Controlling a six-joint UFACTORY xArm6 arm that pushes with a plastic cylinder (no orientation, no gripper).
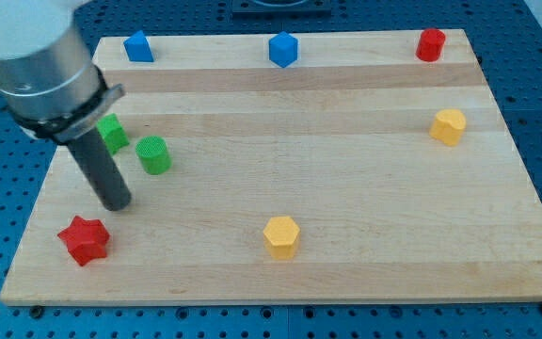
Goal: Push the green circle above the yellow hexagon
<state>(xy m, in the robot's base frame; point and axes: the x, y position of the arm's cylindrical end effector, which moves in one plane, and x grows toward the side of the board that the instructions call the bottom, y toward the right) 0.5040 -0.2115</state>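
Note:
The green circle (pixel 153 154) is a short green cylinder at the view's left, on the wooden board (pixel 346 188). The yellow hexagon (pixel 281 235) lies near the view's bottom centre, far to the right of and below the circle. My tip (pixel 117 204) is the lower end of the dark rod. It rests on the board just below and left of the green circle, a small gap apart. A red star (pixel 84 239) lies below my tip.
A second green block (pixel 111 133) sits left of the circle, partly behind the rod. A blue block (pixel 138 46), a blue cube (pixel 283 49) and a red block (pixel 430 44) line the top edge. A yellow block (pixel 448 126) sits at the right.

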